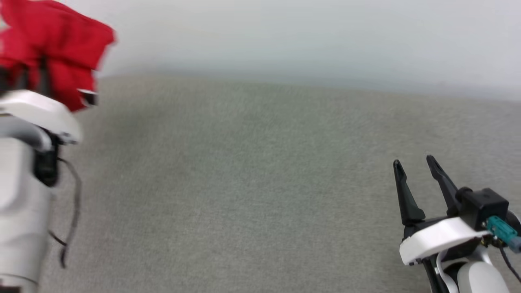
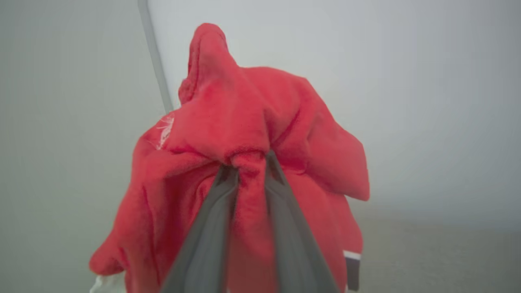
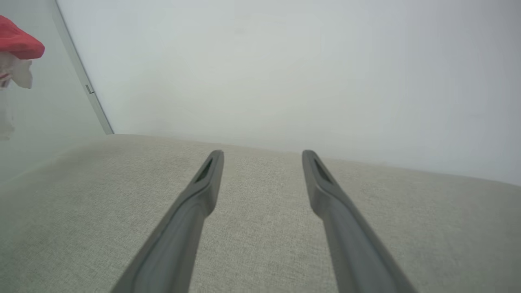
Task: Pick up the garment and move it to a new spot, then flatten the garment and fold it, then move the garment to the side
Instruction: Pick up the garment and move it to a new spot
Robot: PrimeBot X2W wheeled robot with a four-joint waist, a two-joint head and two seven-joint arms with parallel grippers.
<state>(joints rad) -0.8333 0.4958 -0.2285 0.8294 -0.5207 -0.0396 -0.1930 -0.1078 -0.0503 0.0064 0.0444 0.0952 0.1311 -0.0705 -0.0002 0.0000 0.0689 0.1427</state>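
While the left arm reaches up and forward at the far left, its gripper (image 2: 248,162) pinches a gathered fold of the red garment (image 2: 244,110), which hangs bunched in the air above the grey cloth surface (image 1: 260,183). The right gripper (image 1: 414,161) hovers well above the surface at the near right, fingers spread wide with nothing between them. A black, white-edged patch (image 2: 352,270) shows at the garment's lower edge, too small to read, and in the head view the bundle is blurred, cut off at the top-left corner and half hiding the left fingers.
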